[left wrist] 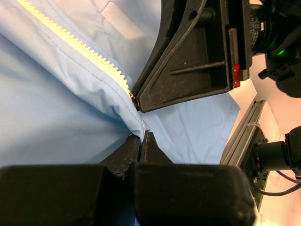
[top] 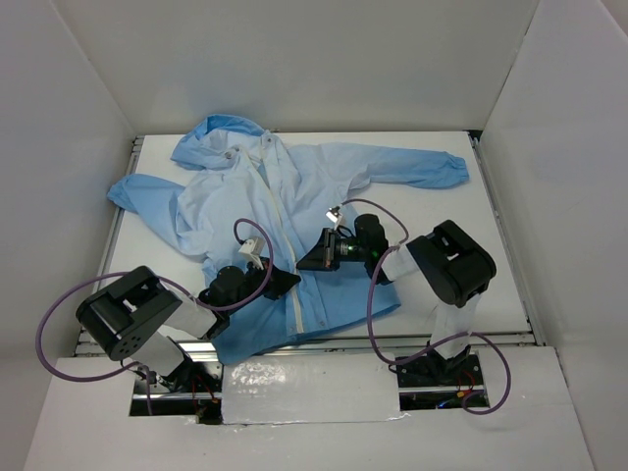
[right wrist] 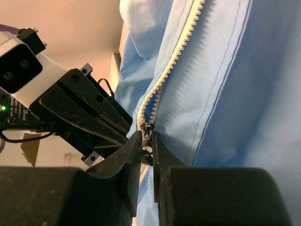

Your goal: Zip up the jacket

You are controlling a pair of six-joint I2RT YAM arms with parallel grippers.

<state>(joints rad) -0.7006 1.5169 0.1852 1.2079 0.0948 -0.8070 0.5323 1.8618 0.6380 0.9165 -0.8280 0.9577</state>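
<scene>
The light-blue hooded jacket (top: 324,177) lies spread on the white table, hood at the far edge, its white zipper (top: 280,221) running down the front. My left gripper (top: 287,281) is shut on a fold of jacket fabric (left wrist: 134,120) beside the lower zipper, its jaws closed tight (left wrist: 142,136). My right gripper (top: 306,261) sits just above it and is shut on the dark zipper pull (right wrist: 147,136), with the zipper teeth (right wrist: 174,56) parting in two rows above it. The two grippers almost touch; the right gripper also shows in the left wrist view (left wrist: 197,52).
White walls enclose the table on three sides. An aluminium rail (left wrist: 242,136) edges the table near the hem. The right sleeve (top: 422,167) stretches to the far right. Purple cables (top: 378,285) loop by both arms. A white sheet (top: 314,388) lies between the bases.
</scene>
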